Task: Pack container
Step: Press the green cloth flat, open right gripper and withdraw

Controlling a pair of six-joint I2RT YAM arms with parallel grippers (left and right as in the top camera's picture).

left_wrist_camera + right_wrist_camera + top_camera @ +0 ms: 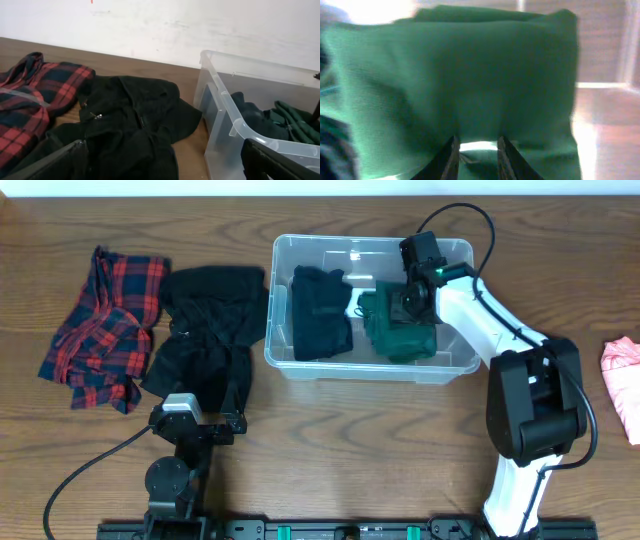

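The clear plastic container (372,369) stands at the table's back centre and holds a folded black garment (320,315) and a green garment (402,335). My right gripper (412,298) is down inside the container. In the right wrist view its fingers (477,144) are close together, pinching a fold of the green garment (470,75). My left gripper (195,416) is raised at the front left, open and empty (160,167). It faces a black garment (125,125) lying beside the container (235,127).
A red plaid shirt (105,325) and the loose black garment (205,330) lie on the table left of the container. A pink cloth (622,375) lies at the right edge. A white wall runs behind the table.
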